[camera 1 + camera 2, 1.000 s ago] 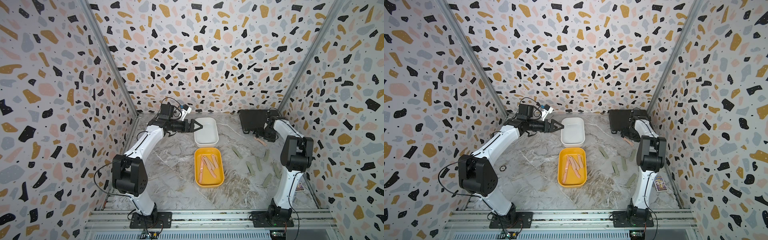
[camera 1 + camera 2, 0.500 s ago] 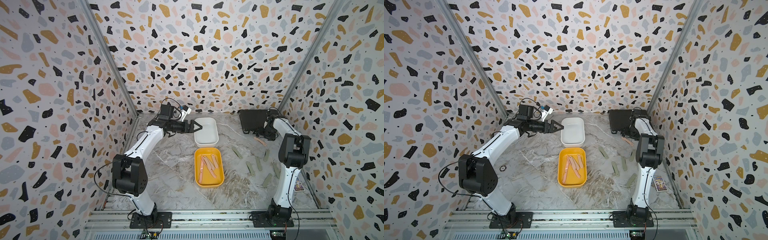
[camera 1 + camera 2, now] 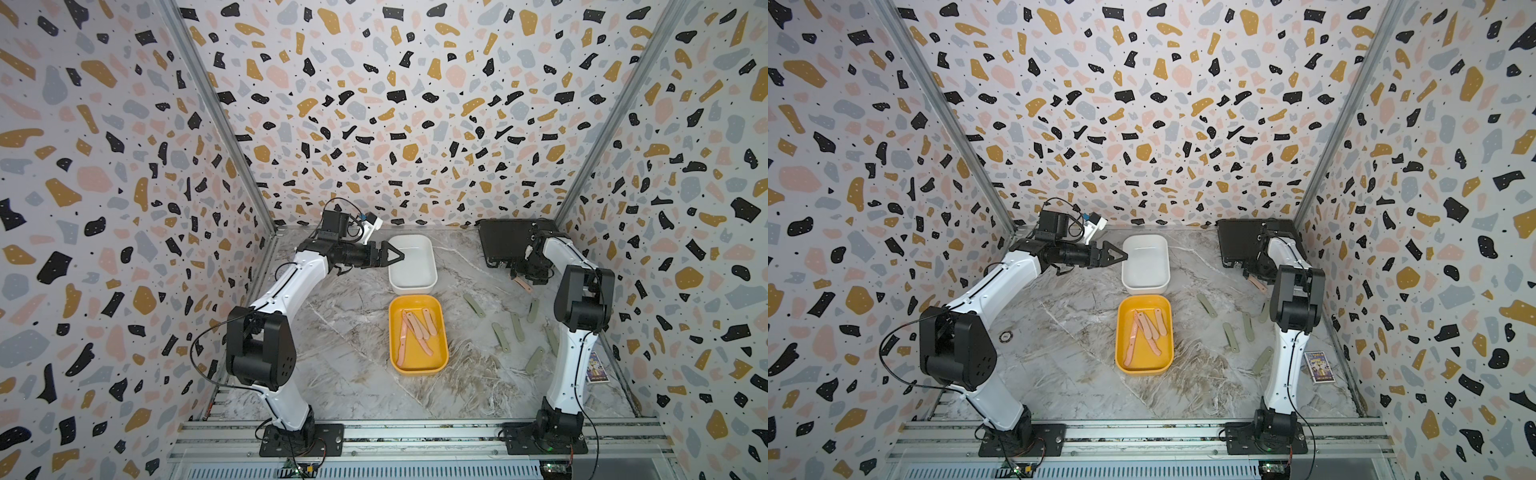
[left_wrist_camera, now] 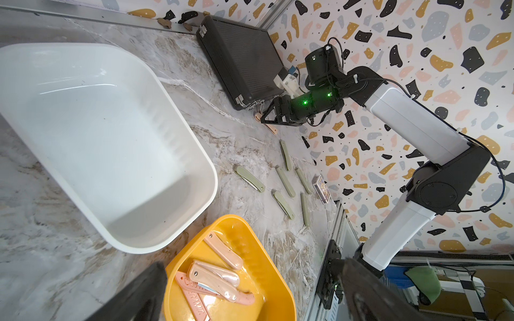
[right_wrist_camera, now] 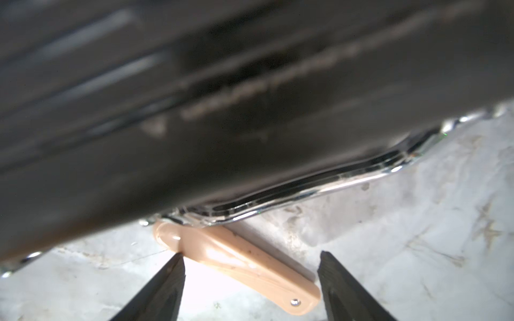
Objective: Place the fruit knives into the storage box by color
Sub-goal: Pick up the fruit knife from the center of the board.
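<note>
Several pink fruit knives (image 3: 415,330) lie in the yellow storage box (image 3: 419,370); the white storage box (image 3: 412,286) behind it holds nothing. One pink knife (image 5: 236,261) lies on the table with an end under the edge of a black case (image 3: 505,245). My right gripper (image 5: 250,255) is open and low over this knife, one finger on each side. Several sage green knives (image 3: 517,326) are scattered on the marble to the right of the yellow box. My left gripper (image 3: 401,256) hovers open and empty at the white box's left rim.
The black case fills the back right corner, hard against my right gripper (image 3: 1250,276). A small printed card box (image 3: 1320,366) lies by the right wall, near my right arm's base. The side walls stand close to both arms.
My right arm has shifted slightly by the black case, and its jaws have drawn in a little around the pink knife. The left arm has not moved.
</note>
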`<state>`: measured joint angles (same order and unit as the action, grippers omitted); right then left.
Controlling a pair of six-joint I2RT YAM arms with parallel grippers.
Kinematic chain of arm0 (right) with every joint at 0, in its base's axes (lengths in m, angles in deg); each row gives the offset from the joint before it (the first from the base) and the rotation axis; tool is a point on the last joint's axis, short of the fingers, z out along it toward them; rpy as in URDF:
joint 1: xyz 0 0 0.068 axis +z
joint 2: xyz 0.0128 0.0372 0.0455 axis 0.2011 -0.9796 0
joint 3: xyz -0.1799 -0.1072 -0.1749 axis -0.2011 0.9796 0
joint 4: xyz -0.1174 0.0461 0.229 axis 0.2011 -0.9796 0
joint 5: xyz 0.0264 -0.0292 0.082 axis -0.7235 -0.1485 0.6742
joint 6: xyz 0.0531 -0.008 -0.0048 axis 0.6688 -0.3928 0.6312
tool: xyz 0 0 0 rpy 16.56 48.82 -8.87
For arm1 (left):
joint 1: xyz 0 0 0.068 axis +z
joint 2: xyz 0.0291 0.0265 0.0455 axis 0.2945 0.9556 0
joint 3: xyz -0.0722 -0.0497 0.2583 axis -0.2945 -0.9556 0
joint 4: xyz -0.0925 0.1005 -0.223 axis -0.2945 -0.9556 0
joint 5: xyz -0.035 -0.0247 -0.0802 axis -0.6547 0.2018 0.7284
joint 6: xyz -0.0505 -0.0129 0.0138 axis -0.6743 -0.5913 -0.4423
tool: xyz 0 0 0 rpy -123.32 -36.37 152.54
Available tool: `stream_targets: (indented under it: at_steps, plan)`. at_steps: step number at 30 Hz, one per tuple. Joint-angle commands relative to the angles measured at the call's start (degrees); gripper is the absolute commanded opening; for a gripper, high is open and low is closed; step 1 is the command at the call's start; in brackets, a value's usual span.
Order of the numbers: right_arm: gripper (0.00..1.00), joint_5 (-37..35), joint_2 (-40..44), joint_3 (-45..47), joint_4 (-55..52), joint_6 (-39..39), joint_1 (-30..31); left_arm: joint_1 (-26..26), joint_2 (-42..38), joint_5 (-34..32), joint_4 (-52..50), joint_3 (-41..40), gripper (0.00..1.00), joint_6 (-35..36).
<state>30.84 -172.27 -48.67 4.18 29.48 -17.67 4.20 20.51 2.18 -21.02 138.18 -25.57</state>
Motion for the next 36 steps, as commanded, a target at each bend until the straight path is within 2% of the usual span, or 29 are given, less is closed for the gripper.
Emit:
stream_targets:
  at_steps: [1, 9, 15, 21, 28, 36]
  plan:
    - [0.76, 1.0, -0.5, -1.8, -2.1, -0.3, -0.2, -0.2, 0.3, 0.3, 0.6, -0.6, 0.98, 1.2]
    - [0.70, 3.8, -0.1, -0.4, -1.9, 0.2, -0.2, -0.2, 0.2, 0.2, 0.6, -0.8, 0.98, 1.2]
    - [0.61, 5.6, -0.4, 0.0, -2.0, 0.3, 0.0, -0.2, 0.0, 0.2, 0.5, -0.9, 0.98, 1.1]
    - [0.52, 5.6, -0.7, 0.0, -2.8, 0.0, 0.9, -0.2, -0.4, 0.1, -0.1, -1.1, 0.98, 1.7]
    - [0.48, 3.7, -1.0, -0.3, -4.4, -1.3, 2.9, -0.2, -1.2, 0.0, -0.5, -1.9, 0.98, 2.3]
    - [0.32, 2.7, -0.1, 1.6, -5.3, -1.9, 5.3, -0.1, -2.0, 0.3, -1.4, -2.2, 0.98, 3.0]
